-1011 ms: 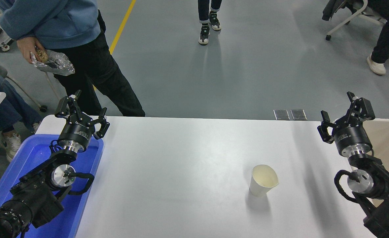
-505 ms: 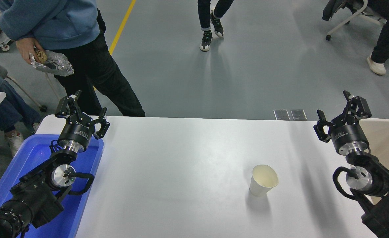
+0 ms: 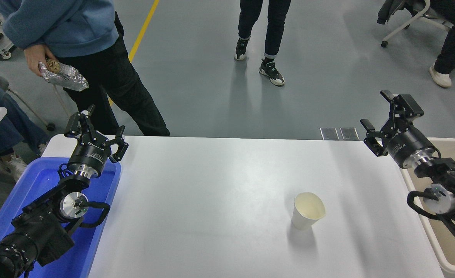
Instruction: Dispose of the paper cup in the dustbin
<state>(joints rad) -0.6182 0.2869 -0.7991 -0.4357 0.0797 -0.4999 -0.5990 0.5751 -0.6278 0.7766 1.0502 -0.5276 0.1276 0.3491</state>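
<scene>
The white paper cup [image 3: 308, 211] stands upright on the white table [image 3: 219, 185], right of the middle, its cream inside showing. The beige dustbin [image 3: 442, 247] sits at the table's right edge, partly covered by my right arm. My right gripper [image 3: 378, 117] is open and empty, raised near the table's far right corner, well behind and to the right of the cup. My left gripper [image 3: 95, 128] is open and parked at the far left above the blue tray.
A bright blue plastic tray [image 3: 38, 185] lies at the table's left edge under the left arm. A person in a blue top [image 3: 69, 27] stands at the far left corner holding a foil wrapper. Another person's legs [image 3: 266, 34] stand on the floor beyond.
My right arm has lifted and swung its gripper forward and slightly to the left, uncovering more of the dustbin. The cup has not moved. The person on the floor beyond has stepped nearer.
</scene>
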